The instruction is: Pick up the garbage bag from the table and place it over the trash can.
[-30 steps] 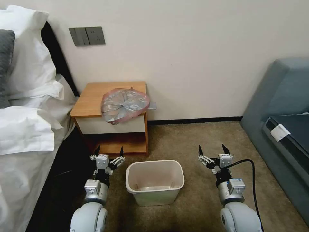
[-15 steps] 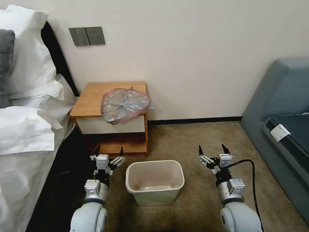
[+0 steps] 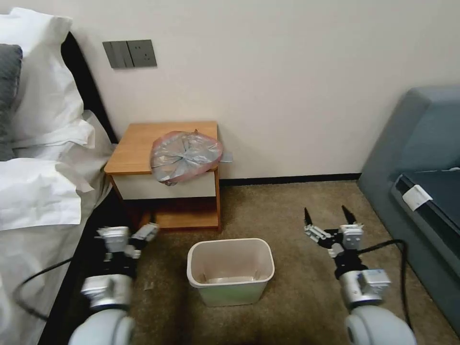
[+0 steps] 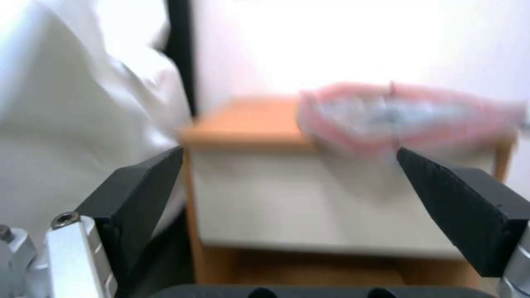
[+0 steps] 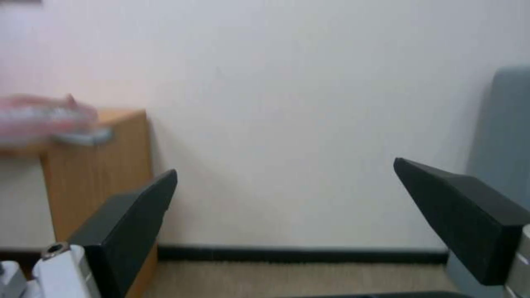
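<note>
Thin crinkly grey plastic garbage bag with pinkish-red rim (image 3: 186,156): on the orange-brown wooden tabletop (image 3: 139,146), overhanging its front edge. Cream-white rectangular plastic trash can (image 3: 230,270): on carpet, between both arms. Left gripper (image 3: 125,235): low beside the bed, apparently aimed at the nightstand, fingers spread wide, empty. Right gripper (image 3: 330,225): raised, pointing level forward, wide open, empty.

White bed linen (image 3: 38,187) and a grey pillow (image 3: 8,96) were seen at the left; a grey switch plate (image 3: 129,53) was mounted on the wall (image 3: 287,72); a blue-grey sofa (image 3: 421,158) stood on brown carpet (image 3: 287,211).
</note>
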`<state>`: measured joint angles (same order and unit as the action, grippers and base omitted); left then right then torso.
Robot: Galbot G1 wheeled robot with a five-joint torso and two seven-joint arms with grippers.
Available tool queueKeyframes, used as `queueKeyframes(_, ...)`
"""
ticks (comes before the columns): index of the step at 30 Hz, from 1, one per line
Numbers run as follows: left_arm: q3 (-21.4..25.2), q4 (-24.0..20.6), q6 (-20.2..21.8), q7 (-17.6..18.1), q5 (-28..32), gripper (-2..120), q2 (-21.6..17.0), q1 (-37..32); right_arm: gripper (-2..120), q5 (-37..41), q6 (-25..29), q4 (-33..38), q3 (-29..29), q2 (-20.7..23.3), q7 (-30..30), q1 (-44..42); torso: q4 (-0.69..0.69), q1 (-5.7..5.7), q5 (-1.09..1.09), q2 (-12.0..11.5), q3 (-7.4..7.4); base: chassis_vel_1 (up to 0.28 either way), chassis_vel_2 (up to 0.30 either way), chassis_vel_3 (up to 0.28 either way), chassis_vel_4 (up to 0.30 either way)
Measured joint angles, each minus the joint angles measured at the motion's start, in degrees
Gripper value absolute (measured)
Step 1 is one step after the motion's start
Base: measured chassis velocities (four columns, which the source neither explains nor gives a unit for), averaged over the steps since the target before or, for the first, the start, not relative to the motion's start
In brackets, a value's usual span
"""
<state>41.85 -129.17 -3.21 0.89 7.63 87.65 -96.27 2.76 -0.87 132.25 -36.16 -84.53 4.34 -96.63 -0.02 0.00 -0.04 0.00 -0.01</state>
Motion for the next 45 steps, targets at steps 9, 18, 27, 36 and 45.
queueKeyframes(9,2.1,-2.1,-2.4,0.6,2.0,97,-0.2,-3.9,100,-2.7,3.1,3.0,0.7,5.1,4.1,0.1,0.00,-0.01,0.03,0.0,0.01,0.000,0.000,0.000,0.000)
queueKeyframes(18,-2.3,2.8,-2.9,1.2,0.5,97,-1.2,-5.3,100,-21.9,9.8,-10.7,6.8,14.8,2.2,11.6,0.01,-0.01,0.05,0.0,0.01,0.000,0.000,0.000,0.000)
queueKeyframes(27,-4.1,3.8,-3.5,1.9,-2.0,97,0.2,-5.2,100,-41.0,15.2,-24.7,16.4,17.8,-0.7,28.6,0.01,-0.01,0.04,0.0,0.01,0.000,0.000,0.000,0.000)
queueKeyframes(36,-5.1,7.8,-5.1,2.6,-3.6,97,1.6,-4.0,100,-52.4,20.1,-40.2,23.5,12.9,-4.3,41.2,0.02,0.00,0.03,0.0,0.02,0.000,0.000,0.000,0.000)
queueKeyframes(45,-3.7,8.0,-5.1,2.6,-3.2,97,1.5,-3.5,100,-58.0,21.7,-49.5,28.6,9.8,-6.9,51.5,0.02,0.00,0.03,0.0,0.02,0.000,0.000,0.000,0.000)
